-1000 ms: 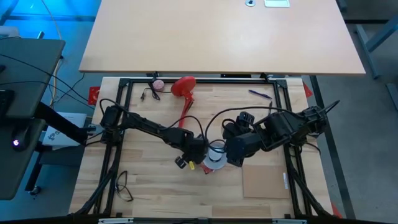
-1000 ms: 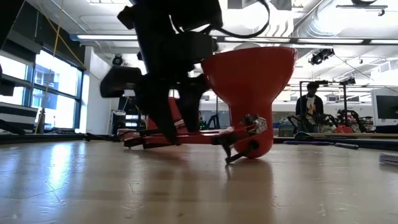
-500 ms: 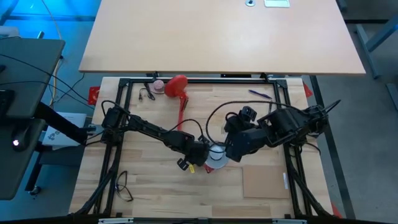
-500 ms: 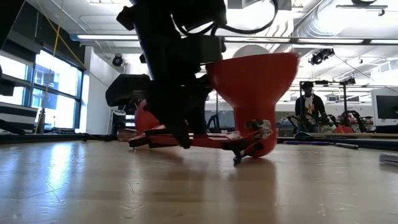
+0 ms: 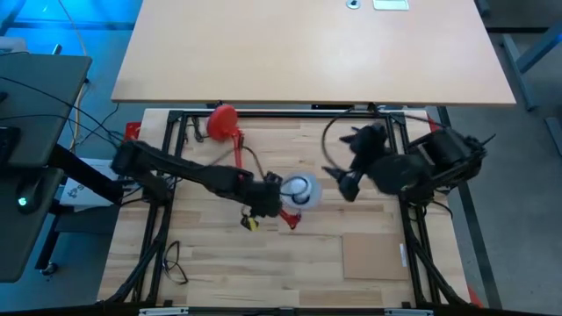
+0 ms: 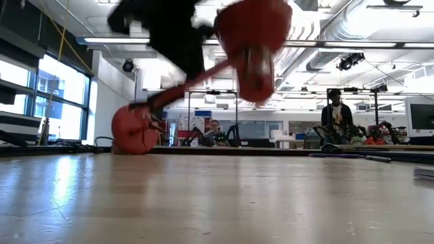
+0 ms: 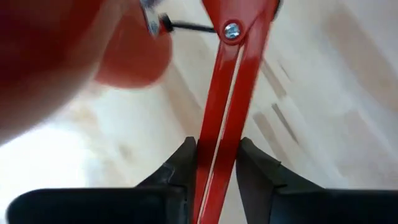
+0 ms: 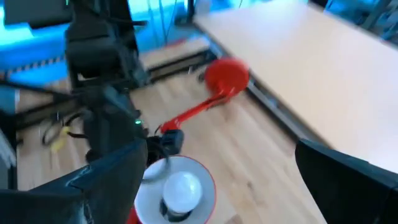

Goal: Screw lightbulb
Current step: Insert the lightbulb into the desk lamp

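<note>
Wooden surface fills my screen; my left claw is clamped on the red lamp's arm, holding the shade lifted and facing up. I see the lightbulb sitting inside that shade. My right claw hangs just beside it, fingers spread wide, holding nothing.
</note>
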Motion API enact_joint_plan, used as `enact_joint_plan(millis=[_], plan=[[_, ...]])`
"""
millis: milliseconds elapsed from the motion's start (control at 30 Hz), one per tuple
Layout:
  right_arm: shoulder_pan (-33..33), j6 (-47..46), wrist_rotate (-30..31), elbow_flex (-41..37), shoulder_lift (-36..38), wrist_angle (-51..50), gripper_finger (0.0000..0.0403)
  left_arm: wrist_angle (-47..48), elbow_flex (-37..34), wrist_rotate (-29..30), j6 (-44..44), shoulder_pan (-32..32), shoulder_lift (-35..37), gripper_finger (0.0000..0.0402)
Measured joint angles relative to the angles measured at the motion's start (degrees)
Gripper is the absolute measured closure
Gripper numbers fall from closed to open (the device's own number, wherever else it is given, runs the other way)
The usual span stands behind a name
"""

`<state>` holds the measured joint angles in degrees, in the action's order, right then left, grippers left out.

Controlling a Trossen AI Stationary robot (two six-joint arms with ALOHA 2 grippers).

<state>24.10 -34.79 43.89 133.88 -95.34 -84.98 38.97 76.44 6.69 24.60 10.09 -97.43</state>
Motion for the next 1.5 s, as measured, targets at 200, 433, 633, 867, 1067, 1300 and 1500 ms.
enact_joint_plan(millis=[200,433,633,867,1067,1300,1500], plan=[[-0.20,7.52,5.96,0.00,4.64,7.85,0.0004,-4.29,0.22,2.92,-6.76,0.04,12.19,0.0399],[-1.62,14.29,8.10,0.00,7.11,13.39,0.0004,-9.63,0.33,9.62,-10.74,-2.02,21.27,0.0398],[-1.60,14.35,7.88,0.00,7.34,12.70,0.0004,-6.75,0.33,9.67,-8.22,-4.38,20.21,0.0401],[-1.60,12.65,6.63,-0.02,7.27,12.32,0.0004,-3.19,0.32,-0.11,-14.01,-13.52,11.65,0.0356],[-1.62,12.19,6.55,-0.02,7.27,11.89,0.0004,12.31,3.10,-9.33,-12.06,-22.03,4.50,0.0280],[-1.62,12.16,6.10,-0.70,7.01,10.39,0.0004,14.74,3.17,-8.45,5.75,-23.59,0.48,0.0203],[-1.62,12.32,5.65,-0.70,6.16,7.38,0.0004,19.93,3.70,-0.69,12.88,-23.04,-4.76,0.0184]])
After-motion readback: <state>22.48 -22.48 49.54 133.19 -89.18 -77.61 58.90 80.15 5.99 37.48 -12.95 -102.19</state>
